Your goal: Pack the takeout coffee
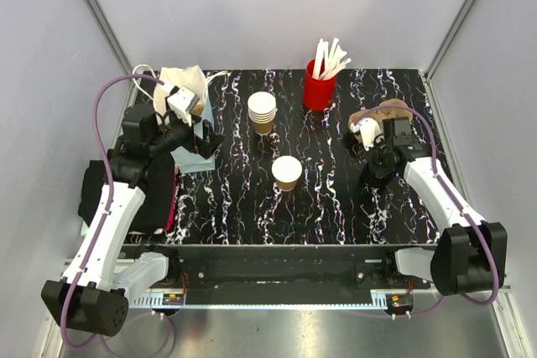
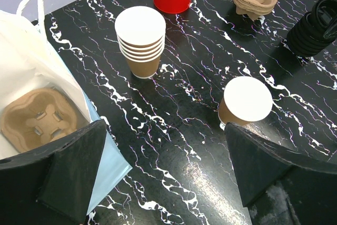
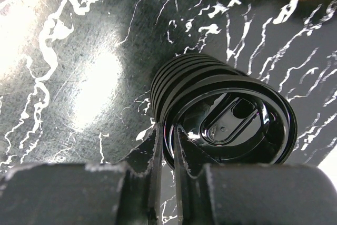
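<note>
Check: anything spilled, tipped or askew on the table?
No spill or damage. Only the black lid stack looks tilted, its lids fanned sideways, with the right tool pinching the rim of the top lid. The lone cup and cup stack stand upright.

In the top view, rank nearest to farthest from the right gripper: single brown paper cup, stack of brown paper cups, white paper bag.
1. Single brown cup, centre.
2. Stack of brown cups, back centre.
3. White paper bag, far left.
</note>
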You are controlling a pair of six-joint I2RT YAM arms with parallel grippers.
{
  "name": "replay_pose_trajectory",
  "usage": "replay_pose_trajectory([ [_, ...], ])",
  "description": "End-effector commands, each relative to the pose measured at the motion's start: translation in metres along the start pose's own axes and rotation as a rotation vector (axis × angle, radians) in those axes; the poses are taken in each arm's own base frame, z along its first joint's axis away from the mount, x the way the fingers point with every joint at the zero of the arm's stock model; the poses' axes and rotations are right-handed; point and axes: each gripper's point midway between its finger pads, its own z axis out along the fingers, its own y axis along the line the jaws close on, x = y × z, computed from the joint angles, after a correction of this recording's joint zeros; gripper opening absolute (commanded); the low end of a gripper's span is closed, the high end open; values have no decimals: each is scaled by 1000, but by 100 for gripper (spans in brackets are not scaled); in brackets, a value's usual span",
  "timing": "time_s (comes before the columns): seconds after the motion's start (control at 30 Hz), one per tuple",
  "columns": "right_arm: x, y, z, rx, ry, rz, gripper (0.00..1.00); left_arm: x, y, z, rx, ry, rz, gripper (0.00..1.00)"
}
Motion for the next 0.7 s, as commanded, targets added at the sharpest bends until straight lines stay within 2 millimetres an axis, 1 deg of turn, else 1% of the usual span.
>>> replay_pose_trajectory([
  [0.0,-29,-11,-25,30,-94,-9,14,-11,-3,-2,19,-42,33,99],
  [0.17,-40,-9,-36,11,-125,-13,13,-11,-4,-2,25,-42,37,99],
  [0.2,-43,-10,-41,10,-137,-11,13,-11,-4,-3,23,-44,37,99],
  [0.27,-47,-4,-46,-21,-147,-8,13,-11,-6,-2,32,-44,40,99],
  [0.3,-54,-4,-52,-28,-169,-8,13,-12,-6,-3,37,-47,43,99],
  [0.33,-60,3,-55,-74,-193,-7,13,-12,-7,-2,42,-48,46,99],
  [0.37,-61,11,-60,-114,-195,3,13,-12,-8,0,47,-45,63,99],
  [0.4,-74,12,-70,-137,-228,4,13,-12,-16,4,64,-41,82,99],
  [0.43,-84,22,-77,-203,-267,5,13,-12,-14,7,28,-33,106,99],
  [0.47,-87,31,-84,-250,-272,20,13,-12,-16,11,19,-23,161,99],
  [0.5,-102,31,-95,-276,-310,17,13,-12,-34,18,54,-14,202,99],
  [0.53,-113,41,-104,-345,-348,16,13,-12,-33,21,18,-6,237,99],
  [0.57,-116,47,-107,-392,-341,33,13,-13,-36,26,21,2,292,99],
  [0.6,-130,47,-119,-412,-379,26,13,-13,-49,31,45,6,325,99],
  [0.63,-138,56,-128,-479,-411,22,13,-14,-45,34,6,15,352,99],
  [0.67,-141,61,-129,-527,-401,33,13,-18,-52,39,14,11,404,99],
])
